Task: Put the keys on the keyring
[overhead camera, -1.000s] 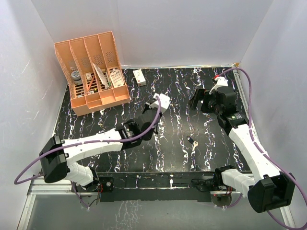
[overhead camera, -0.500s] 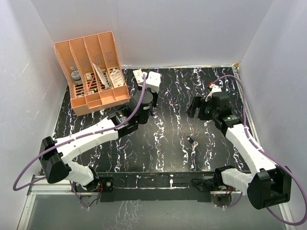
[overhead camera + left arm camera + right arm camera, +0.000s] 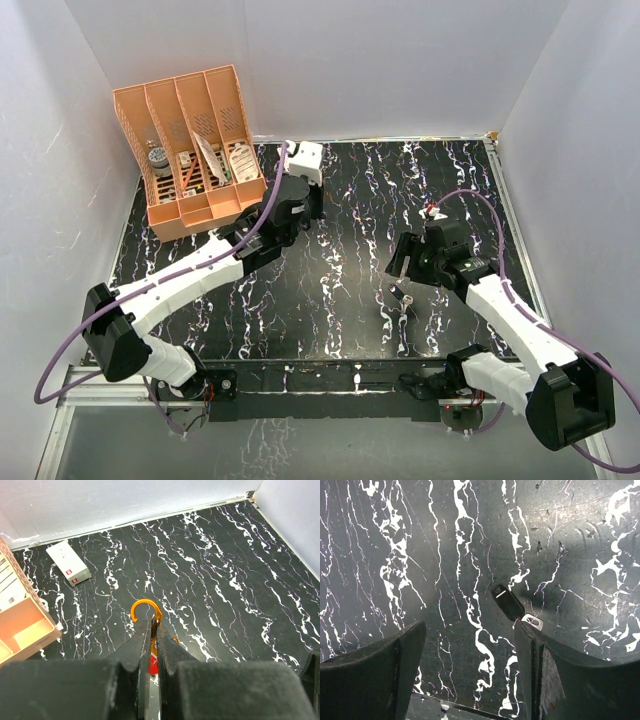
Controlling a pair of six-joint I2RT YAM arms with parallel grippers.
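In the left wrist view my left gripper [image 3: 151, 625] is shut on the orange keyring [image 3: 146, 610]. Its open hook sticks out past the fingertips, above the table. A red piece [image 3: 153, 661], seemingly the red-headed key's head, shows between the jaws; its blade is hidden. The black-headed key [image 3: 507, 601] lies flat on the table, its silver end [image 3: 532, 622] right at my right finger. My right gripper [image 3: 470, 630] is open and hangs just over it. From above, the key [image 3: 402, 297] lies just in front of the right gripper [image 3: 400, 262], and the left gripper [image 3: 308, 203] is at the back left.
An orange desk organizer [image 3: 190, 150] with several compartments stands at the back left, its corner in the left wrist view [image 3: 22, 627]. A small white box [image 3: 69, 569] lies by the back wall. White walls enclose the black marbled table [image 3: 350, 230].
My left arm swung back and up, still holding the keyring. My right arm came forward and down from the back right until it was over the black-headed key.
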